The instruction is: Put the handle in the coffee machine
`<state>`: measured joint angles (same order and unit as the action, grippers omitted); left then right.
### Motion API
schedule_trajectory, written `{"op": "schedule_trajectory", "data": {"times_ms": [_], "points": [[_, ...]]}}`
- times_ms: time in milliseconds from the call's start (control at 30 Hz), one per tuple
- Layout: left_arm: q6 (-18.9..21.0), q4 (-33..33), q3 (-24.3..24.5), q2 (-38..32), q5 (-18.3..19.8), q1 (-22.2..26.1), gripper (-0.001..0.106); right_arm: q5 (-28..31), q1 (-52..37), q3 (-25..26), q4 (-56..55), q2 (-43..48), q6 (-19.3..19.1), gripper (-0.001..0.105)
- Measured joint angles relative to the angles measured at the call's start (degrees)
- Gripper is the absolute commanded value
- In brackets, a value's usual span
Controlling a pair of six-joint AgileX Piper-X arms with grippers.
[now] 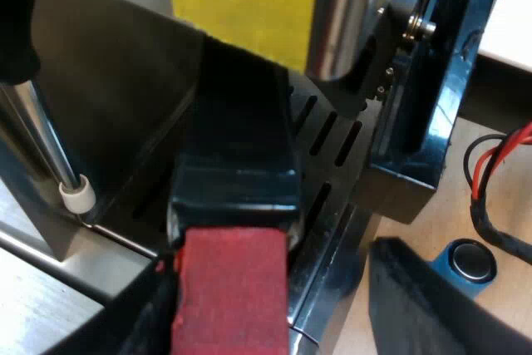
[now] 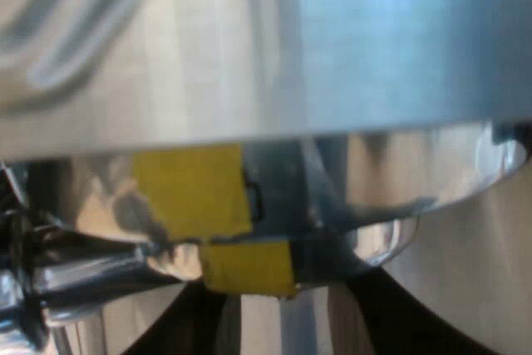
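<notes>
Where the espresso machine (image 1: pixel 100 81) shows its slotted drip tray (image 1: pixel 332 143), the handle (image 1: pixel 237 155) juts out above it. It is likely stiff, fairly heavy and not fragile, and best held by its red end (image 1: pixel 233 288). That end sits inside the released left tool (image 1: pixel 270 268), one finger touching, the other clear.

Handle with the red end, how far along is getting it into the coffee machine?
Done, it seems: the handle sits at the espresso machine's front, over the slotted drip tray, running up under the head. In hand: the left gripper, jaws straddling the red end, one against it, the other apart. Left: confirming it is locked, which is hidden, then backing away.
</notes>
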<state>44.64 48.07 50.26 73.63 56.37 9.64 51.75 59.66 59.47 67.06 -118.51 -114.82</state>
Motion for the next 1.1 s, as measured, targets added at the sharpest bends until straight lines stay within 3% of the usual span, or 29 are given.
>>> {"op": "schedule_trajectory", "data": {"times_ms": [700,867,900,1000,1067,1100], "points": [[-0.15,-0.19,0.67,-7.37,-0.65,1.71,0.049,-0.26,-0.15,0.00,0.00,0.00,-0.12,0.028],[-0.15,0.81,3.58,-8.06,-0.65,4.38,0.048,-0.26,-0.15,0.00,0.00,0.00,-0.12,0.028],[-0.15,1.06,4.13,-8.04,-0.65,4.75,0.047,-0.26,-0.15,0.00,0.00,0.00,-0.12,0.028],[-0.03,2.19,6.27,-8.04,-1.64,5.81,0.029,-0.26,-0.15,0.00,0.00,0.00,-0.12,0.028],[0.11,3.73,7.59,-8.04,-3.09,5.80,0.005,-0.26,-0.15,0.00,0.00,0.00,-0.12,0.028],[0.10,4.02,7.84,-8.04,-3.22,5.80,0.000,-0.26,-0.15,0.00,0.00,0.00,-0.12,0.028]]}}
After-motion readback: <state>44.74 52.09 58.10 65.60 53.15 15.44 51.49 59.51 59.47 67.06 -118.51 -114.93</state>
